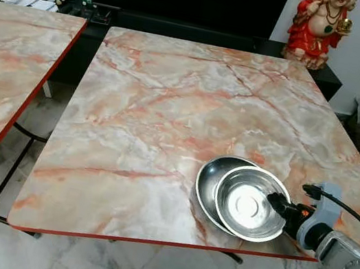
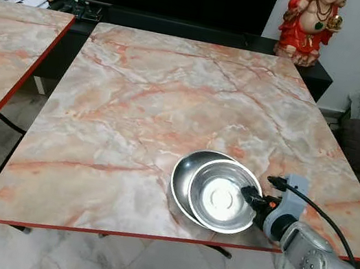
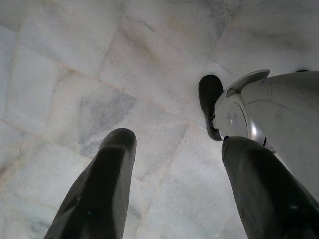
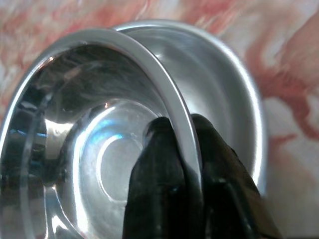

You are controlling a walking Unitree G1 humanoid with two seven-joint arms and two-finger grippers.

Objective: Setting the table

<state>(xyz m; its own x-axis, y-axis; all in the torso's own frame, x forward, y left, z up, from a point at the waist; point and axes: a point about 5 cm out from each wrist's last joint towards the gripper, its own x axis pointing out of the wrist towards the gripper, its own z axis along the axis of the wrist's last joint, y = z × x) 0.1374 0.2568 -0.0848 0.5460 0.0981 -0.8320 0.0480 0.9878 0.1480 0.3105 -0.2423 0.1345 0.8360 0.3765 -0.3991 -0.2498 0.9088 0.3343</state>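
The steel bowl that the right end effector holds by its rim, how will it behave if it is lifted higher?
The upper steel bowl is thin polished metal, so it is probably light and stiff. The right end effector pinches only its smooth rim, so it may slip or swing. It overlaps a second bowl and might scrape it.

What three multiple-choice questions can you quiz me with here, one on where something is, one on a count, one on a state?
1. Where on the marble table are the bowls?
A. far edge by the statue
B. near edge on the robot's right
C. centre

2. How many steel bowls?
A. one
B. two
C. four

3. The right pincer is:
A. open above the table
B. hanging idle
C. shut on a bowl's rim

Answers: 1 B, they sit near the red front edge. 2 B, the upper bowl overlaps a lower bowl. 3 C, its fingers pinch the upper bowl's rim.
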